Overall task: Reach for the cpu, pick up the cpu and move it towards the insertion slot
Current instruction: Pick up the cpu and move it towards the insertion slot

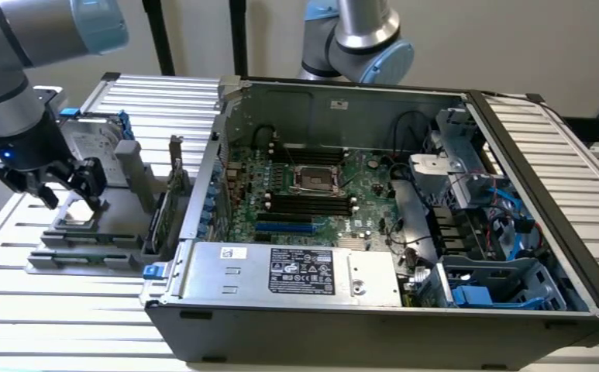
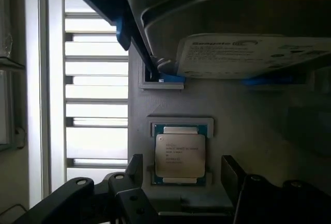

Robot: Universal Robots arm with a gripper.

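The cpu (image 2: 181, 154), a small square chip with a silvery top, lies flat in a square recess of a grey holder (image 2: 248, 125). In the exterior view the cpu (image 1: 76, 215) sits at the left, outside the computer case. My gripper (image 1: 70, 198) hangs just above it, open. One black finger (image 2: 135, 169) stands on each side of the chip without touching it, and nothing is held. The insertion slot (image 1: 317, 180), a square socket with a shiny frame and dark centre, lies on the motherboard inside the case.
An upright silver hard drive (image 1: 94, 151) with blue rails (image 2: 121, 25) stands just behind the cpu on the grey holder (image 1: 82, 256). The open computer case (image 1: 382, 325) holds black and blue memory slots (image 1: 301, 209) and a power supply (image 1: 289, 271). A second arm (image 1: 359, 39) stands behind it.
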